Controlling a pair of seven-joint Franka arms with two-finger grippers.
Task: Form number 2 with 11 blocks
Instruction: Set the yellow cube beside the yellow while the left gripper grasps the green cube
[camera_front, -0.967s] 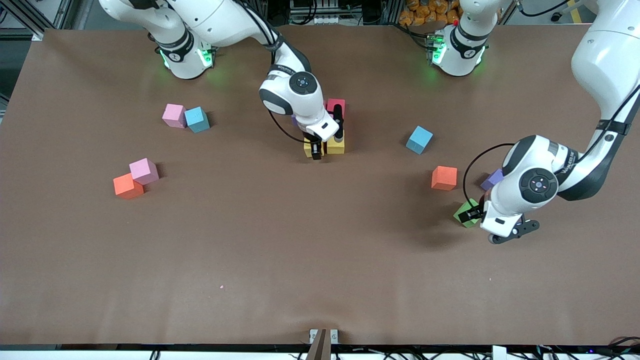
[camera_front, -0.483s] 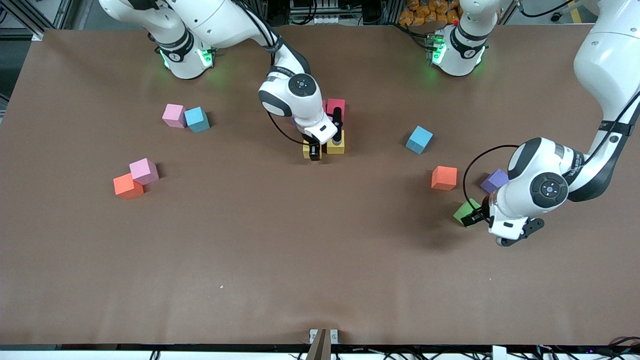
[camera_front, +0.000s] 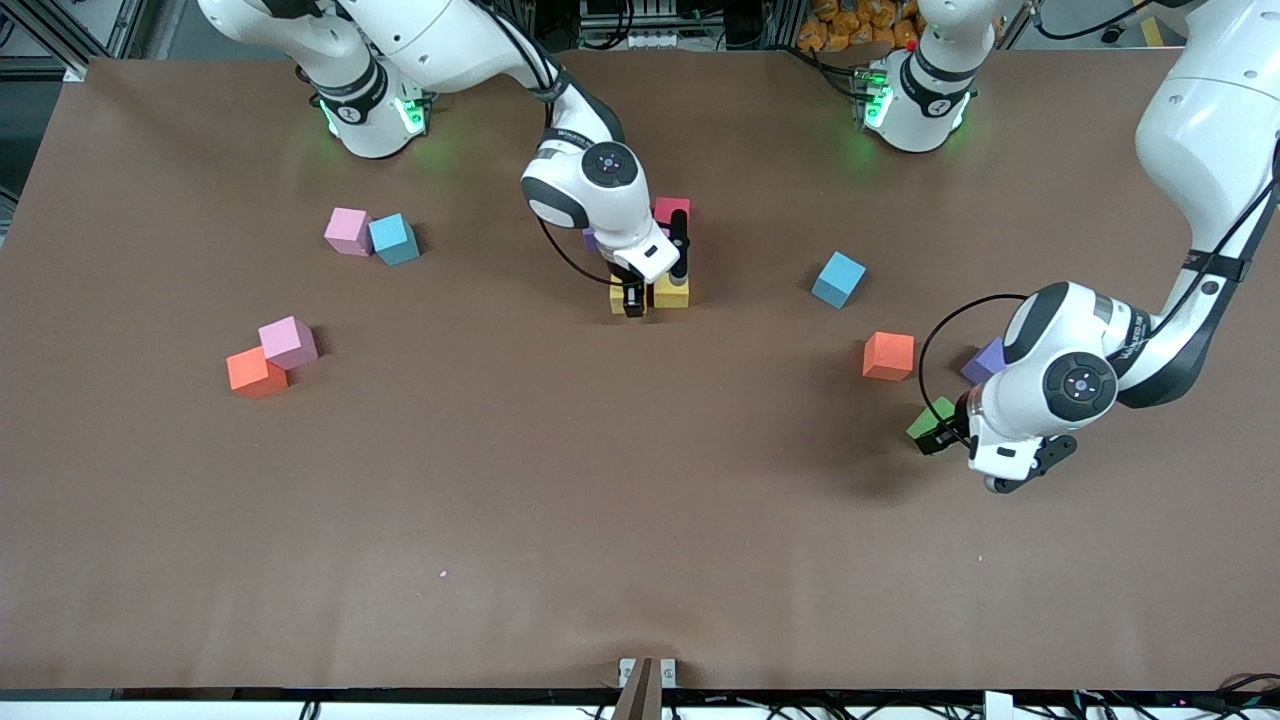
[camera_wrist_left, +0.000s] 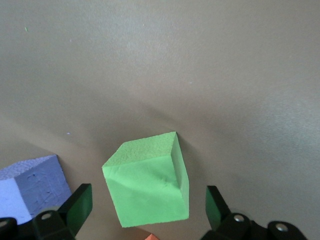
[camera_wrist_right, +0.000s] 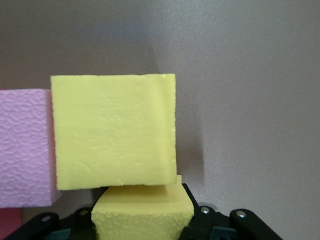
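Your right gripper (camera_front: 632, 298) is clamped on a yellow block (camera_wrist_right: 143, 212), pressing it against the second yellow block (camera_wrist_right: 115, 132) to start the number 2 at mid-table. Your left gripper (camera_wrist_left: 147, 207), fingers spread wide, brackets the green block (camera_wrist_left: 147, 187) near the left arm's end. All cubes are matte, pebbled foam.

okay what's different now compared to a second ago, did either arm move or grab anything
The left gripper shifted a little toward the left arm's end and back, and now hangs open around the green cube, not gripping it. The right gripper barely moved and has shut on a yellow cube beside the other yellow cube. The loose cubes on the table stayed put.
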